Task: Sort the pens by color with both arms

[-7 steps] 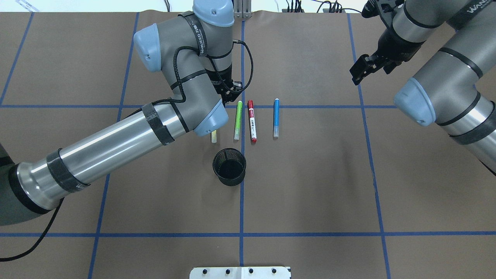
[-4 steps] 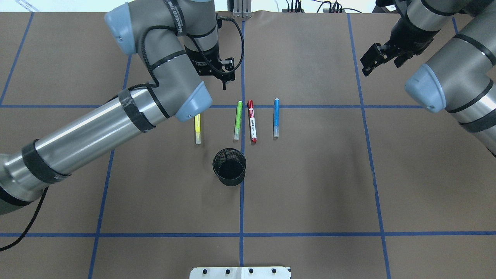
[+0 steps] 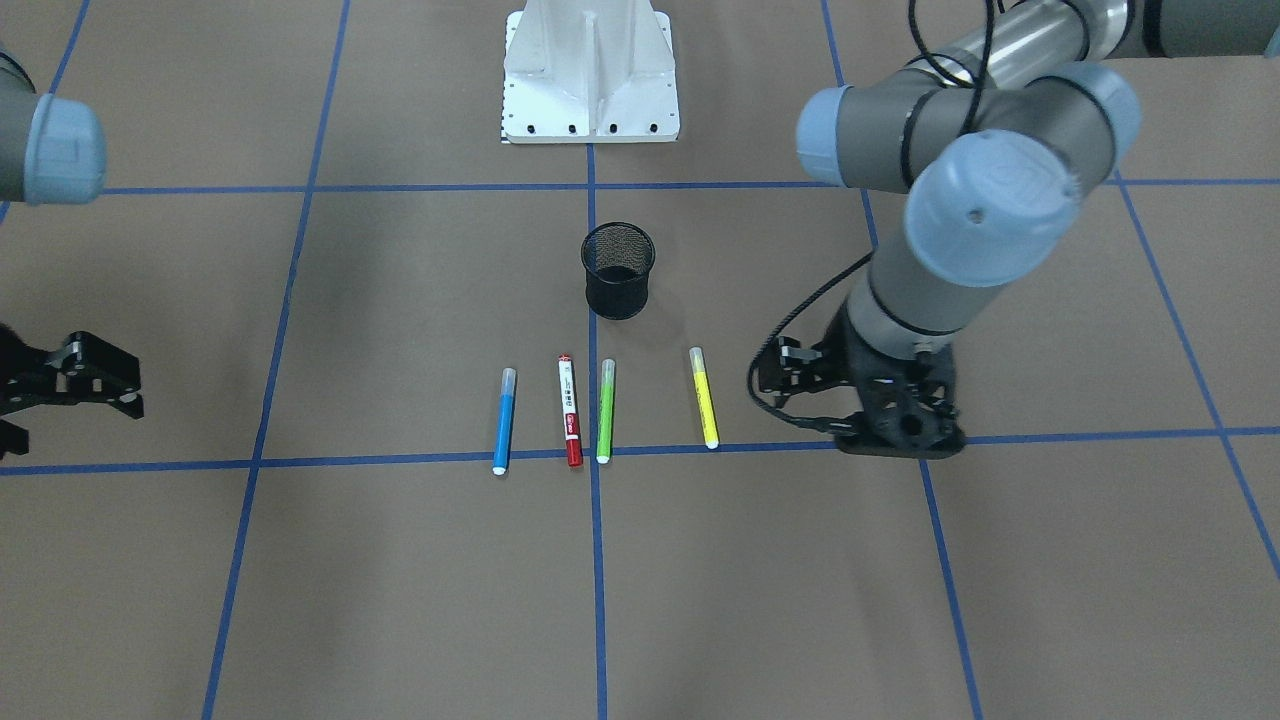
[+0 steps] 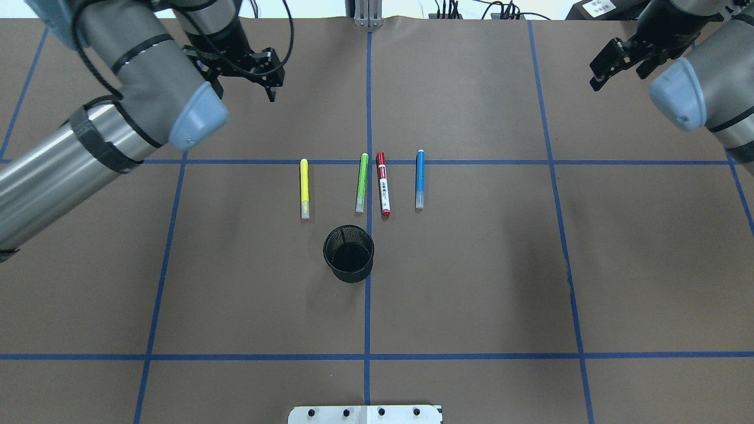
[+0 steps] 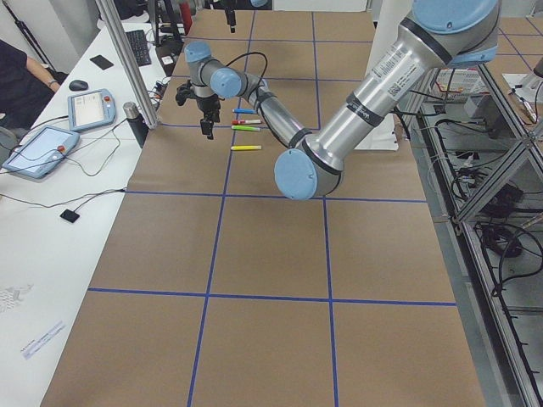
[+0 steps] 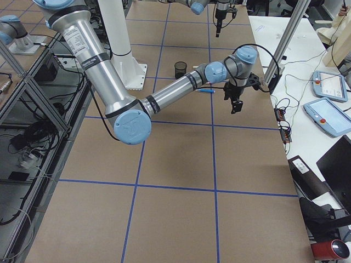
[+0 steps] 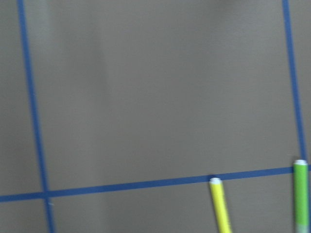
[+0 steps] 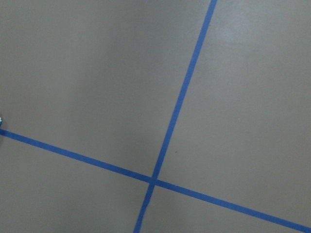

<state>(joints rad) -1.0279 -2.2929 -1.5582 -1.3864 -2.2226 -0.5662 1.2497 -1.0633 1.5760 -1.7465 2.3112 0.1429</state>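
From overhead, my left hand (image 4: 266,79) has pulled off the row toward the far edge of the surface (image 4: 471,265), uncovering the yellow pen (image 4: 304,188). It carries nothing, and its fingers are fully open. My right hand (image 4: 612,59), spread and empty, has backed into the far right corner.

From the front, yellow, green pen (image 3: 605,410), red-and-white pen (image 3: 570,410) and blue pen (image 3: 505,420) lie in a row mid-surface. I judge the sorting done. The mesh cup (image 3: 618,270) stands near the row on my side, touching nothing.

My left wrist view shows only the yellow and green tips.
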